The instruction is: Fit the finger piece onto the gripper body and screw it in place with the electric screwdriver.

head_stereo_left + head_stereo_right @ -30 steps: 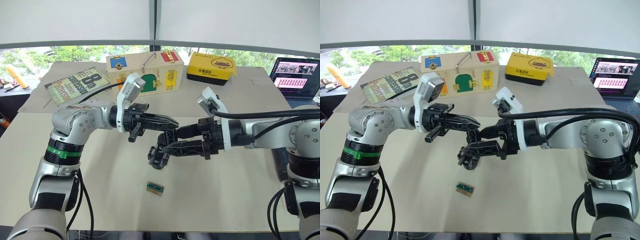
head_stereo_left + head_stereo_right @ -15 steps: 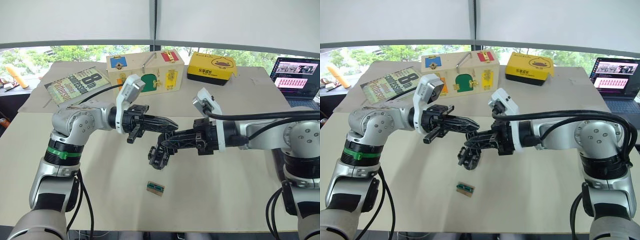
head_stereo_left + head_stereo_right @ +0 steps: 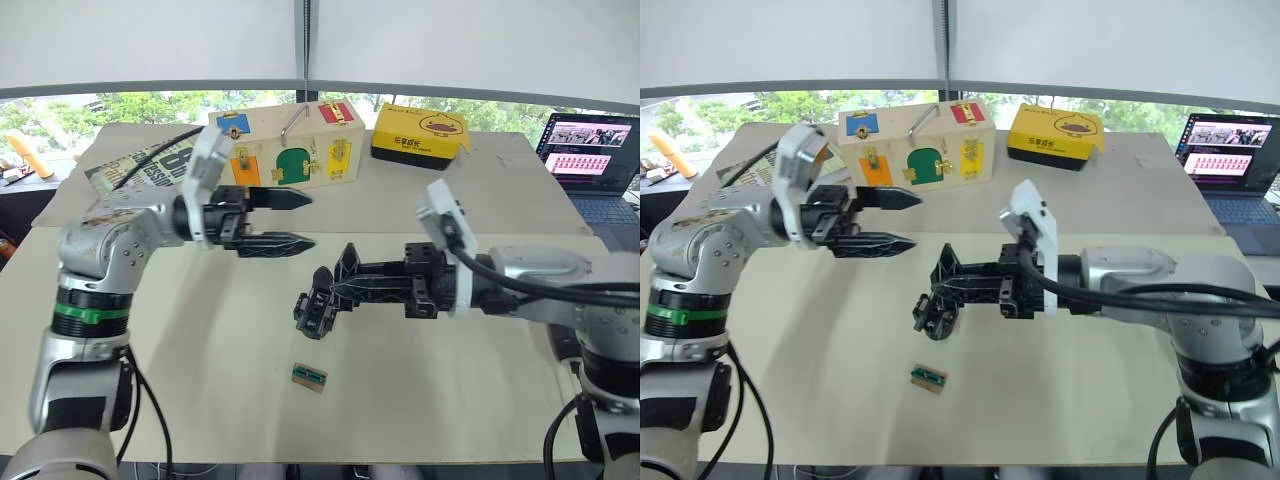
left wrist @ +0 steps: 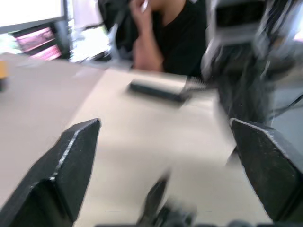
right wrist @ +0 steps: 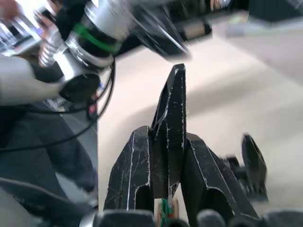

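Pinched between the right gripper's jaws, the finger piece stands up between the two black fingers in the right wrist view, so those jaws are closed on it. Just ahead of its tip, toward the left, the gripper body rests on the bench near the middle, one black pointed finger sticking out of it. Whether the held piece is touching the body or hovering just above it, I cannot tell from here.

Up and to the far left of that, the left gripper hangs in the air with its jaws spread wide and nothing between them, well apart from the body. A small green-and-tan block lies on the bench nearer than the body. Along the far edge sit a wooden latch box, a yellow box and a book; a laptop is at the far right.

The risk, as I judge it, is that the gripper body is loose on the bench with no hand steadying it. Pressing the finger piece in at a slant could shove or tip the body away instead of seating the piece. The pinch is also on a narrow tapered part, so the piece might twist in the grip under load.
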{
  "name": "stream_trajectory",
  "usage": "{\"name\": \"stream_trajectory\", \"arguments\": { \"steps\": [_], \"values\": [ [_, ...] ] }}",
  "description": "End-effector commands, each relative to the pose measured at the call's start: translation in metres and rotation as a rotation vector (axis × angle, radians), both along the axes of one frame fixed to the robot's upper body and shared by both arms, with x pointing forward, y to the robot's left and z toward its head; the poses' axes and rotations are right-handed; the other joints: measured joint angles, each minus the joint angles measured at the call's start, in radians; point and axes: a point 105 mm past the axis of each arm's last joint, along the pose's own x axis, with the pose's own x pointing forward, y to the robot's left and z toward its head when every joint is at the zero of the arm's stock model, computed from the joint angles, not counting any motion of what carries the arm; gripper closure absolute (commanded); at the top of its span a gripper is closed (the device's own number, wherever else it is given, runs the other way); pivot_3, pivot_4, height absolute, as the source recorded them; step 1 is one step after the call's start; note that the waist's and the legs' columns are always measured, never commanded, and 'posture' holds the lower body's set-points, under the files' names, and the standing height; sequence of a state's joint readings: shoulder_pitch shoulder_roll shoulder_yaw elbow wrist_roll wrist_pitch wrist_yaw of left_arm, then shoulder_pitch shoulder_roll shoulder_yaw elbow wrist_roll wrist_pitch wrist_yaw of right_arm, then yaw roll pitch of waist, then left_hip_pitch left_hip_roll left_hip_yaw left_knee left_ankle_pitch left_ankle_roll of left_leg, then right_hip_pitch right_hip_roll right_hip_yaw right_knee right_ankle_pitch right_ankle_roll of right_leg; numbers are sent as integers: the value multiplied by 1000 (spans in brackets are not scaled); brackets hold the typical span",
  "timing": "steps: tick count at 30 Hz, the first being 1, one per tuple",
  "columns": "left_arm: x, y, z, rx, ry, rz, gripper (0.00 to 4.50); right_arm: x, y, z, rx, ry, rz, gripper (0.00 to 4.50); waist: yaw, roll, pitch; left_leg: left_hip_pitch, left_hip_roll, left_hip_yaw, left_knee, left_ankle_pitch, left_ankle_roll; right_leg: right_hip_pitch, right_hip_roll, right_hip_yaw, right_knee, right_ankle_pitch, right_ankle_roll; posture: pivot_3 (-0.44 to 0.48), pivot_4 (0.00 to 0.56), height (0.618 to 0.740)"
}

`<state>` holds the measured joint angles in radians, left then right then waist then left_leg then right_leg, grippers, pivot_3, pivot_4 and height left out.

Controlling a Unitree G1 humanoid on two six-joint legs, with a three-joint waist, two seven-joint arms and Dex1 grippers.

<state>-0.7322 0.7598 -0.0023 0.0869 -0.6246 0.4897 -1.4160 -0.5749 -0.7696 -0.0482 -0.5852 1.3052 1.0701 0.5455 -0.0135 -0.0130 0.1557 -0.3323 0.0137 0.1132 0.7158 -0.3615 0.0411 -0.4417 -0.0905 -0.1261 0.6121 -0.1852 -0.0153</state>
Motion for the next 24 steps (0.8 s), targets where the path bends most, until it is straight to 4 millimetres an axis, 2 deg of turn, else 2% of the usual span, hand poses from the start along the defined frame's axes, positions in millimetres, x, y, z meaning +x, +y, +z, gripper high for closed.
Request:
{"name": "stream_trajectory", "arguments": {
  "steps": [1, 3, 5, 7, 10, 12, 17, 24],
  "values": [
    [2, 26, -26, 99, -91, 8, 0, -4, -6, 6, 34, -136, 16, 4087, 1, 0, 0, -1, 0, 1, 0, 0, 0, 0, 0, 0, 0, 0, 0, 0, 150, 740],
    [3, 38, -50, 149, -62, 36, 0, -2, -10, 2, 51, -184, 7, 4087, 3, 0, 0, -1, 0, 2, 1, 0, 0, 0, 0, 0, -1, 0, 0, 0, 150, 740],
    [7, 38, -63, 123, -36, 71, 0, 1, -15, 0, 82, -232, -5, 4087, 9, 0, 0, -1, 0, 2, 2, 0, 0, 0, -1, 0, -1, 0, 0, 0, 150, 740],
    [6, 38, -85, 187, -44, 54, 0, 1, -21, -6, 75, -266, -3, 4088, 16, 0, 0, -3, 0, 1, 5, 0, 0, 0, -1, -1, -1, 0, 0, 0, 150, 740],
    [7, 33, -106, 207, -40, 35, 0, -1, -24, -20, 36, -307, 28, 4088, 19, 0, 0, -3, -1, 1, 6, 0, 0, 0, -1, -1, -1, 0, 1, 0, 150, 740],
    [8, 21, -121, 222, -46, 8, 0, -2, -26, -30, -5, -331, 53, 4088, 23, 0, 0, -3, 0, 1, 7, 0, 0, 0, -1, -1, -1, 0, 1, 0, 150, 740],
    [14, -7, -136, 201, -73, -23, 0, -1, -26, -36, -10, -354, 56, 4088, 24, 0, 0, -3, 0, 1, 11, 0, 0, 0, -1, -1, 0, 0, 0, 0, 150, 740],
    [18, -28, -151, 196, -62, -38, 0, 2, -25, -41, -29, -357, 13, 4088, 24, -1, 0, -3, 1, -4, 12, 0, 1, 0, -1, 1, 2, 2, -1, 0, 150, 740]
  ]
}}
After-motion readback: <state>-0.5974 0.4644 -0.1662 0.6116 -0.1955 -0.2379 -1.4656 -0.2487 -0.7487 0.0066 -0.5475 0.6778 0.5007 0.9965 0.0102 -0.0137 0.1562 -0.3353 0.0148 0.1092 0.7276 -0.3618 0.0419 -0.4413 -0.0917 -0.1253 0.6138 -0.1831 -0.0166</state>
